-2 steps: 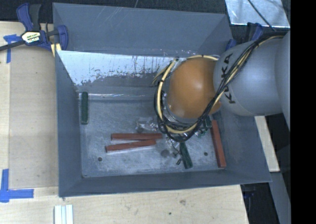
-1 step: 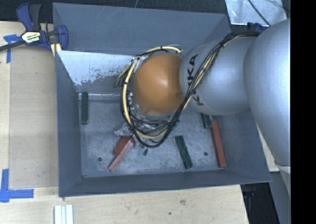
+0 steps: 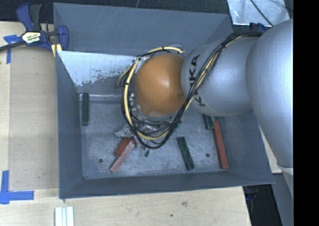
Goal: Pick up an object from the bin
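Observation:
My gripper (image 3: 126, 132) sits low in the middle of the bin, mostly hidden under the arm's orange dome. Its tip is right at the upper end of a reddish-brown flat stick (image 3: 121, 154), which lies slanted toward the bin's front left. Whether it grips the stick is hidden. A dark green stick (image 3: 185, 153) lies just to the right of the gripper on the bin floor.
A red stick (image 3: 220, 145) lies along the right wall with a short dark green piece (image 3: 208, 121) above it. Another dark green stick (image 3: 84, 109) lies upright by the left wall. The arm covers the bin's right rear.

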Robot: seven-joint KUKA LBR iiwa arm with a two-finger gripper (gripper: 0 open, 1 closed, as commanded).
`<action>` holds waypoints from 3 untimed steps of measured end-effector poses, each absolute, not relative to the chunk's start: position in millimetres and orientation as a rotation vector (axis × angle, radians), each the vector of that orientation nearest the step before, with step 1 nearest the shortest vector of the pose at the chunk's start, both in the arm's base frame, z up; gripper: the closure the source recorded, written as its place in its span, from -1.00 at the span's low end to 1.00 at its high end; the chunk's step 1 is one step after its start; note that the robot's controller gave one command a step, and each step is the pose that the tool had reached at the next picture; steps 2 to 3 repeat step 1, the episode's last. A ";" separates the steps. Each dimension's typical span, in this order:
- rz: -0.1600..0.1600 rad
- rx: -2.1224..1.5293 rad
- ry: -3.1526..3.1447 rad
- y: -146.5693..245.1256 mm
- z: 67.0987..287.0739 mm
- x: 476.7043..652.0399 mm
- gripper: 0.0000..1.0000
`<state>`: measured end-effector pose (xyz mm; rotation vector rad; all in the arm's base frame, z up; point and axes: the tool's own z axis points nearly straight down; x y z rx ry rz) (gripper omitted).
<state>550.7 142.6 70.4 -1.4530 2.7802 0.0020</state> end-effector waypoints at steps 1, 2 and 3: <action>-0.001 -1.337 2.838 123.2 218.6 542.8 1.00; -0.001 -1.337 2.838 123.2 218.6 542.8 1.00; -0.001 -1.337 2.838 123.2 218.6 542.8 1.00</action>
